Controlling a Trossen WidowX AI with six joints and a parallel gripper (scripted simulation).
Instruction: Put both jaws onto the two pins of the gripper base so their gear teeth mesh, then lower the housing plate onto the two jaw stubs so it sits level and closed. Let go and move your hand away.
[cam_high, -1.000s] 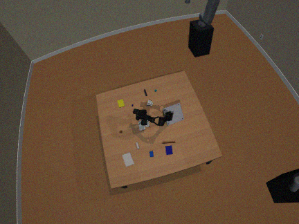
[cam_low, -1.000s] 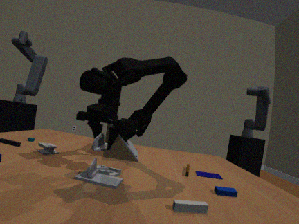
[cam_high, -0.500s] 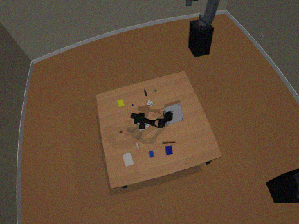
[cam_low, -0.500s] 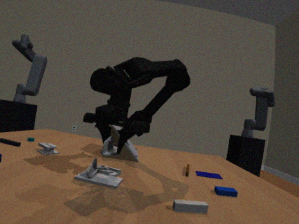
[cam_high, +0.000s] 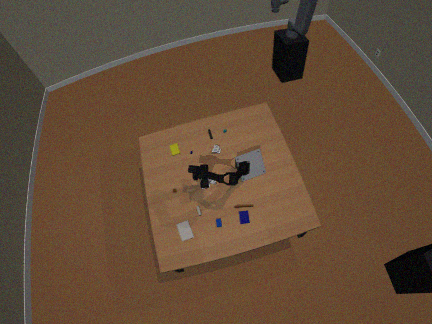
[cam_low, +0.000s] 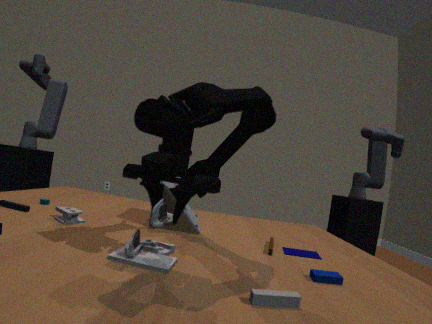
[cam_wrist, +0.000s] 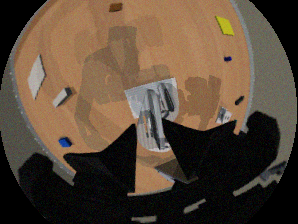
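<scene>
So the pale plate-like part (cam_low: 187, 220) (cam_wrist: 175, 169) is up off the table (cam_high: 285, 210) (cam_low: 360, 305) (cam_wrist: 185, 45), tilted, pinched between the fingers of the gripper (cam_high: 198, 176) (cam_low: 166, 207) (cam_wrist: 148, 124). Jaw or housing plate? Can't tell from here. What I'd guess is the gripper base (cam_high: 214, 182) (cam_low: 145, 257) (cam_wrist: 133, 97) lies right near it on the wood, and a smaller pale part (cam_high: 216, 149) (cam_low: 69, 214) (cam_wrist: 223, 115) sits off to one side.

Looks like the carry-and-line-up stage, imo. I'd level that part well above the base, get it centred, then lower it dead slow. If it's a jaw, wiggle until the teeth mesh; don't force it. Farther out, the pale block (cam_high: 198, 210) (cam_low: 275, 298) (cam_wrist: 62, 97) and blue block (cam_high: 219, 222) (cam_low: 326, 277) (cam_wrist: 65, 142) seem safely out of the way.
</scene>
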